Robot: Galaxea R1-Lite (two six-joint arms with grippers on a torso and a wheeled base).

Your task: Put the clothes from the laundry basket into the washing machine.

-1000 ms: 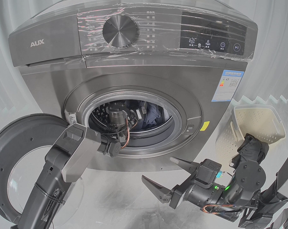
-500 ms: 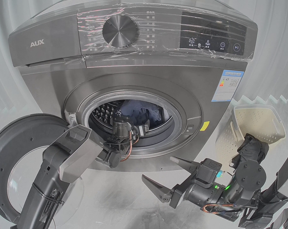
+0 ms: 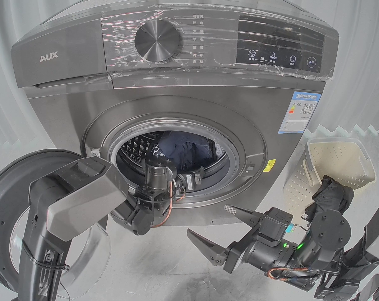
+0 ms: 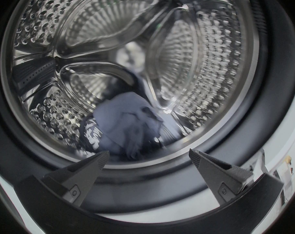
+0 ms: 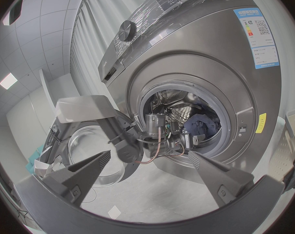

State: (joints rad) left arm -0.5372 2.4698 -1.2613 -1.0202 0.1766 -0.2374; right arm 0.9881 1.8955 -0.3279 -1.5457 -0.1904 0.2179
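Both hands were found open and empty. The left hand [image 4: 148, 153], fingers spread, sat at the lower lip of the washing machine [image 3: 189, 97] opening. Over the preceding second it had drawn back from deep in the drum [image 4: 199, 59] to this rim position. The blue-grey clothes [image 4: 124, 121] it had been among lay released on the drum floor, apart from both fingertips. In my judgement that load is delivered, and the step in hand is clearing the left arm from the opening. The rubber seal [image 4: 267, 91] ran close under the fingers, so a straight pull outward would be the safe line. The door [image 3: 14, 197] hung swung wide on the robot's left, directly behind the left forearm, leaving little room on that side. The right hand [image 3: 207, 220] hung low before the machine, fingers apart, well apart from the opening and with open floor beneath it. The laundry basket [image 3: 365, 159] stood against the machine's right side. A dark bundle [image 3: 331, 195] sat at its near rim; whether this is a remaining garment could not be confirmed.
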